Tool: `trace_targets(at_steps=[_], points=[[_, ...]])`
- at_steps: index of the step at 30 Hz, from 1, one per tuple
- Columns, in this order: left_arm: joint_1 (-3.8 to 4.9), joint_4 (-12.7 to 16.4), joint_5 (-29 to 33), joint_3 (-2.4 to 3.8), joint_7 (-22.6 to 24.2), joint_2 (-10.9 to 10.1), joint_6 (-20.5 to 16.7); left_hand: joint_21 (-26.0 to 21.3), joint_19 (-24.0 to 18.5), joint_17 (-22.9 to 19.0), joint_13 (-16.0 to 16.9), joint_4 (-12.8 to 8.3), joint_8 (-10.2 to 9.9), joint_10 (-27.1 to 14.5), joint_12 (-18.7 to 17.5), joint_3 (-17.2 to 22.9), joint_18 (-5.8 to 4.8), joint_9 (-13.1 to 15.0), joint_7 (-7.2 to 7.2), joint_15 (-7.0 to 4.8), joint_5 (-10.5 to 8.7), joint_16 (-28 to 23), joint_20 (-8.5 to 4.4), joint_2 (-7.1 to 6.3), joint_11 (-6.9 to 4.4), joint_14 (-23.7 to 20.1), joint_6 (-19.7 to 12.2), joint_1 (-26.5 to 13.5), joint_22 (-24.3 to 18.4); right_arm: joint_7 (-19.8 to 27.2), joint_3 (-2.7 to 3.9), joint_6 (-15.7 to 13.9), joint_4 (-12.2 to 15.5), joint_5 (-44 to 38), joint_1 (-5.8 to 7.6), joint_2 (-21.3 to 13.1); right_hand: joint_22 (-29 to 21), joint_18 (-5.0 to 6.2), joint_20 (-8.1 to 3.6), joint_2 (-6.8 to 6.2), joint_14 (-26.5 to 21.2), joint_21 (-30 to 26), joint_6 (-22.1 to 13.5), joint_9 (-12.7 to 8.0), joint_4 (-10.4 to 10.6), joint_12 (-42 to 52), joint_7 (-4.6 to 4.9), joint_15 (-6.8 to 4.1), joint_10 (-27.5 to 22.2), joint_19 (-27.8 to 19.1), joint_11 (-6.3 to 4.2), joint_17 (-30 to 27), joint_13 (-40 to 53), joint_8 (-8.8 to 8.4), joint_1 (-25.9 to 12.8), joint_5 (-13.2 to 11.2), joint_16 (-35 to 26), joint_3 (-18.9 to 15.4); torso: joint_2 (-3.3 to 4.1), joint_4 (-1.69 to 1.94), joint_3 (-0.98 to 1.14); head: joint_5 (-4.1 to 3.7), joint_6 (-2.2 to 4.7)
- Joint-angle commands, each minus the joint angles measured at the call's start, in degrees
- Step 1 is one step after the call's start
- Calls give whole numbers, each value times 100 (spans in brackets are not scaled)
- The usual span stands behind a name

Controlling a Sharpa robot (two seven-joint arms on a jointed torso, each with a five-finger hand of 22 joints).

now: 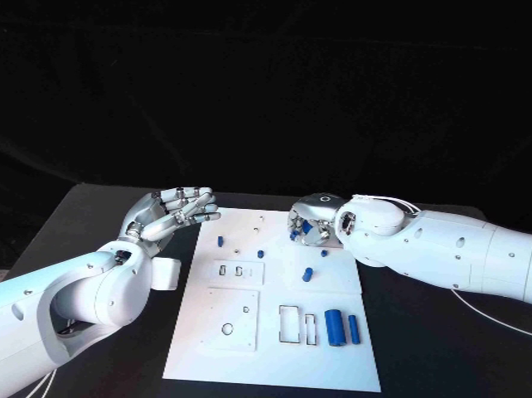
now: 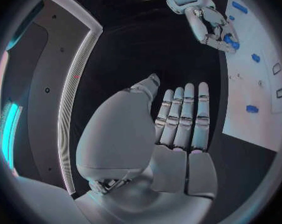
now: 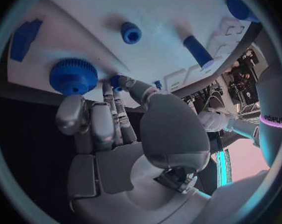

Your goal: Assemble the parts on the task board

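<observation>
The right hand [image 1: 315, 220] curls its fingers [image 3: 119, 112] over the far edge of the task board [image 1: 278, 348], pinching a small blue part [image 3: 118, 81] beside a blue gear [image 3: 73, 75]. The left hand [image 1: 171, 214] hovers over the desk [image 1: 87, 215] beside the board, fingers [image 2: 184, 114] straight, side by side, holding nothing.

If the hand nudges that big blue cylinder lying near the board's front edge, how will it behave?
The large blue cylinder lies on its round side on the flat white task board, so a sideways nudge would probably roll it. It looks like rigid plastic, likely light. A smaller blue cylinder lies close beside it and might stop it.
</observation>
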Motion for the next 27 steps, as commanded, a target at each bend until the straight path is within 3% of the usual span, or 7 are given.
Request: trace_targets(at_steps=[1, 7, 12, 20, 27], points=[[8, 6, 18, 5, -6, 13, 117, -10, 24, 10, -5, 0, -26, 9, -23, 47, 69, -7, 34, 23, -22, -25, 7, -18, 22, -3, 7, -35, -5, -14, -4, 154, -10, -49, -23, 13, 39, -54, 13, 1, 109, 51, 36, 14, -2, 29, -10, 17, 45, 59, -6, 26, 7, 38, 61, -26, 39, 34, 17, -3, -5, 1, -5], [9, 2, 18, 5, -23, 15, 128, -14, 23, 12, -4, 4, -31, 12, -35, 58, 69, -9, 37, 25, -22, -30, 9, -7, 24, -3, 9, -46, -9, 46, -4, -166, 0, 15, -40, 5, 436, -116, -28, 104, 135, 305, 230, 119, 63, 130, -96, -44, 295, 248, -93, 219, 59, 182, 131, -53, 233, 97, 26, -6, -6, -1, 7], [9, -7, 18, 5, -37, 14, 131, -15, 24, 13, -3, 6, -33, 13, -38, 61, 69, -10, 38, 25, -23, -31, 9, -4, 25, -3, 9, -50, -10, -52, -3, -685, 85, 44, -45, -41, 690, -159, -79, 238, 132, 467, 305, 229, 133, 155, -154, -93, 409, 365, -147, 273, 102, 299, 200, -374, 325, 187, 31, 4, -6, -2, 17], [9, -31, 36, 4, -43, 21, 136, -20, 25, 18, -3, 16, -48, 12, -61, 65, 70, -16, 49, 29, -23, -39, 12, -6, 32, 0, 1, -84, -18, -235, 23, -1283, 267, 125, -15, -87, 915, -202, -91, 272, 127, 597, 332, 291, 166, 159, -173, -104, 445, 488, -165, 277, 120, 359, 215, -433, 348, 221, 36, 12, -21, 14, 93], [9, -35, 45, 4, -42, 42, 143, -20, 25, 18, -3, 16, -48, 12, -61, 65, 70, -16, 49, 29, -23, -39, 12, -6, 32, 0, 1, -84, -18, -347, 37, -1649, 115, 162, 14, 122, 971, -211, -94, 281, 125, 634, 302, 318, 191, 140, -167, -103, 426, 520, -158, 271, 121, 370, 211, -461, 359, 238, 44, 38, -20, -11, 120]])
